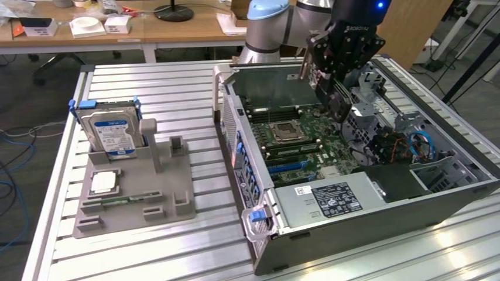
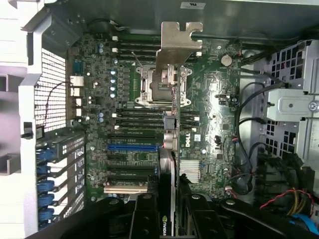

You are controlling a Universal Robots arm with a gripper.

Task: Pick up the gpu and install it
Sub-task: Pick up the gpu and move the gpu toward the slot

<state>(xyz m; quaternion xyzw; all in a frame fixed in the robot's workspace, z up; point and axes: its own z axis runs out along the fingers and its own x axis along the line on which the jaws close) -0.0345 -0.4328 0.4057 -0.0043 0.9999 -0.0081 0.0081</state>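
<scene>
Gripper (image 2: 168, 201) clamped on gpu (image 2: 170, 149). Card hangs edge-on over mobo (image 2: 219, 109) inside open PC case (image 1: 375, 228), not seated. Imo: keep it vertical, line edge connector w/ a PCIe slot, likely the blue slot (image 2: 132, 147), then push straight down, no twist. Looks: thin green PCB, black cooler on 1 face w/ NVIDIA logo, silver end bracket (image 2: 177, 42).

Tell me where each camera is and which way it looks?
Exterior view: off the arm, up high, looking down at the table and open computer case; the arm and fingers show, holding the gpu.
Wrist view: on the wrist, looking down into the case at the motherboard; the fingers show, clamped on the gpu.
Both share the gpu, fingers and motherboard.
</scene>
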